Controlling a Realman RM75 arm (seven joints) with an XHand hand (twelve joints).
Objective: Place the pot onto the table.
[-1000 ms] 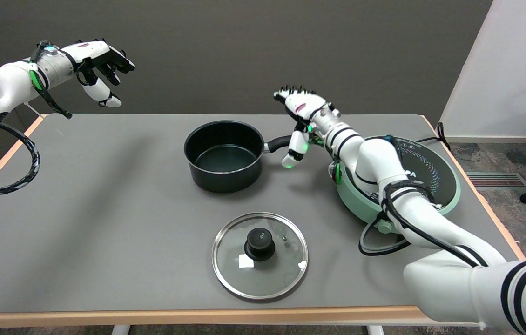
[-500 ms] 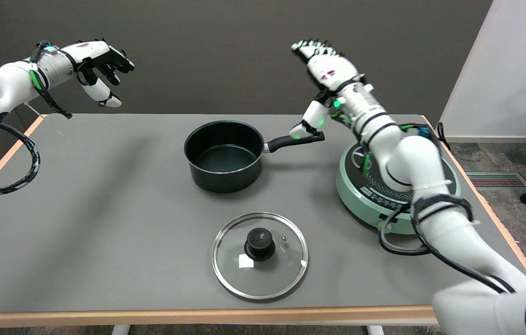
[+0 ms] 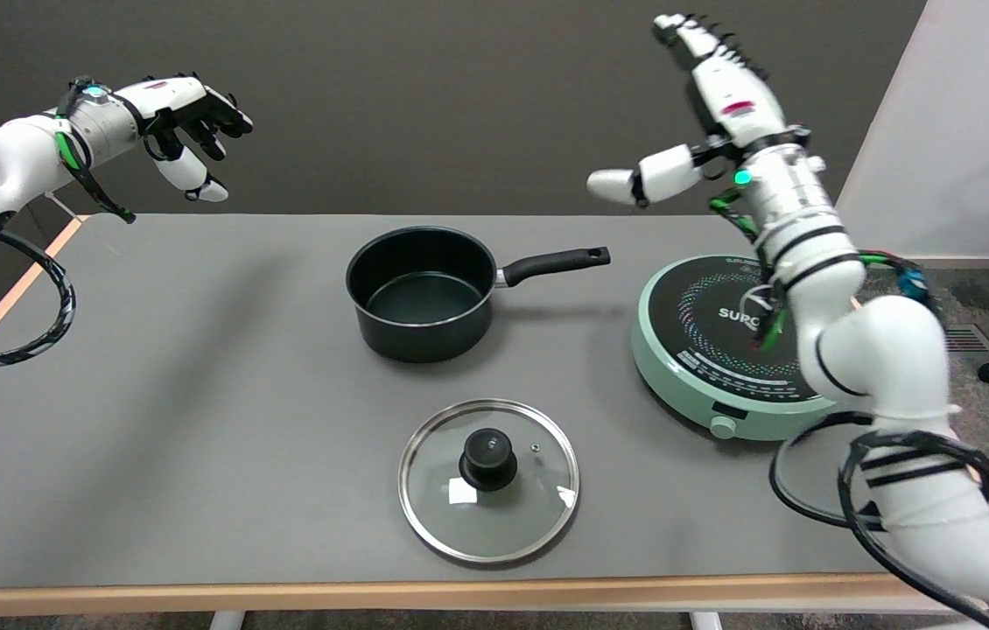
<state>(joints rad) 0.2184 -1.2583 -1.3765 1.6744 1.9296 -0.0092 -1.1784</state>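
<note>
- Table (image 3: 197, 420): grey matte top w/ pale wood edge, biggest thing here; everything below sits on it.
- Right arm (image 3: 875, 367): white, glossy, black bands and looped cable; rises from 5 o'clock up the right side.
- Cooker (image 3: 735, 346): round mint-green base, flat black glass top w/ dotted ring print, knob at front; at 3 o'clock of table centre, nothing on it.
- Pot (image 3: 422, 293): black, round, matte non-stick look, empty, upright; stands on the table near centre, well left of the cooker. So placing looks done, judging by how it sits.
- Lid (image 3: 488, 479): glass disc, steel rim, black knob, small white sticker; flat on the table at 6 o'clock of the pot, apart from it.
- Right hand (image 3: 713, 114): fingers spread and straight, pointing up, thumb stuck out to the left, holds nothing; high in the air above the table's far right.
- Handle (image 3: 551, 262): black, slim, long axis running from the pot's rim out to abt 2–3 o'clock, free end toward the cooker.
- Key relation: pot lies at abt 8 o'clock from the right hand, well apart and lower; handle tip is the nearest part to it. Right hand is nearer the pot than the idle left one; no regrasp seems needed, prob. just retreat.
</note>
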